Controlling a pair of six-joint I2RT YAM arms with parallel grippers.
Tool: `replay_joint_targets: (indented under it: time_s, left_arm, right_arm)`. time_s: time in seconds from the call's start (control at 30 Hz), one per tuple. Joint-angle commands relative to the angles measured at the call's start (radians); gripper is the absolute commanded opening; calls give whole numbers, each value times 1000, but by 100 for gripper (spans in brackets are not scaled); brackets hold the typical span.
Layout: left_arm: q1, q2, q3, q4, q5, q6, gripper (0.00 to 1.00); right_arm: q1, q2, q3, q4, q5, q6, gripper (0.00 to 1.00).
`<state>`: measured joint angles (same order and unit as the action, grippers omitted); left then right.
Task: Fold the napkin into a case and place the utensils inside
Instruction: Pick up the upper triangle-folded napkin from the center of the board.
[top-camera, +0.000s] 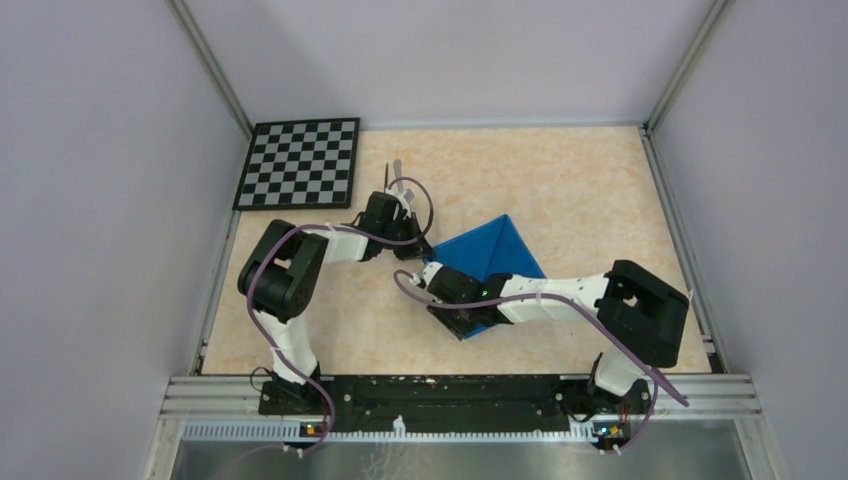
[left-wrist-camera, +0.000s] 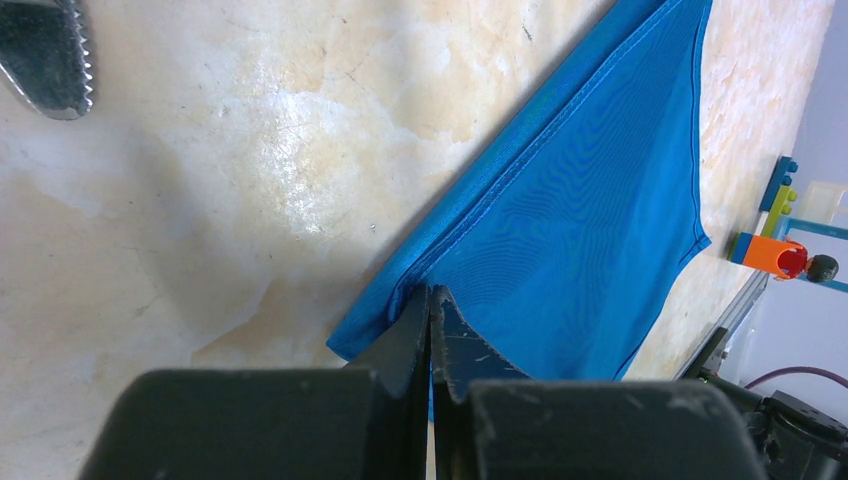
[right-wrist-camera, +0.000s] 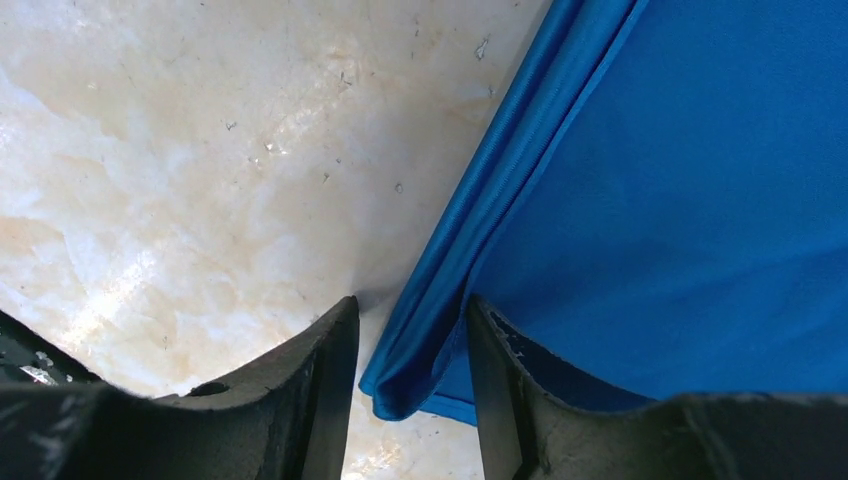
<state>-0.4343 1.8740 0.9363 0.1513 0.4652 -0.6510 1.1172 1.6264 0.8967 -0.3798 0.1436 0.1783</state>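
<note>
The bright blue napkin (top-camera: 497, 250) lies folded into a rough rectangle in the middle of the table. My left gripper (top-camera: 418, 252) is at its left corner, and the left wrist view shows that gripper (left-wrist-camera: 430, 292) shut on the doubled edge of the napkin (left-wrist-camera: 580, 200). My right gripper (top-camera: 452, 320) is at the near corner. There its jaws (right-wrist-camera: 410, 305) stand apart astride the folded hem of the napkin (right-wrist-camera: 680, 200), with a gap on the left side. The utensils, a dark fork (top-camera: 387, 178) and a pale knife (top-camera: 398, 168), lie behind the left wrist. The knife's serrated tip (left-wrist-camera: 45, 50) shows in the left wrist view.
A black-and-white checkerboard (top-camera: 300, 163) lies at the back left corner. Metal frame rails (top-camera: 675, 230) border the tabletop on both sides. Small coloured toy bricks (left-wrist-camera: 775, 250) stand past the table's near edge.
</note>
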Motion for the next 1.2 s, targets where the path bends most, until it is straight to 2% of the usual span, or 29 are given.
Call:
replay_joint_targets:
  time_s: [0.0,0.1,0.3,0.33,0.47,0.5,0.63,0.77,0.83,1.0,1.07,1.17]
  left_arm:
    - [1,54,-31,-106,-94,64,0]
    - [1,56,-33,-110,-99,69,0]
    - [2,54,-25,-126,-103,87,0]
    - [2,53,-19,-132,-102,93,0]
    - [7,34,16,-179,-87,108,1]
    - [11,22,25,-189,-72,107,7]
    - [23,-91,40,-210,-41,79,40]
    - [26,-221,34,-278,-65,23,58]
    - [34,-290,-28,-291,-83,-57,67]
    - [58,-439,-184,-292,-65,-240,73]
    - [47,-503,-268,-226,-39,-362,73]
    - [33,-511,-381,-64,18,-519,72]
  right_arm:
    - [13,44,-19,21,40,19,43]
    - [13,53,-39,40,67,32,37]
    - [37,53,-40,46,249,33,2]
    - [40,39,-46,64,253,31,0]
    - [41,-10,-48,107,222,53,0]
    - [41,-23,-53,115,220,62,0]
    - [35,-91,-98,176,181,87,0]
    - [25,-149,-143,231,150,124,0]
    - [18,-174,-162,253,138,139,0]
    - [10,-202,-181,285,113,150,0]
    - [7,-211,-186,292,108,152,0]
    - [3,-222,-194,306,90,154,0]
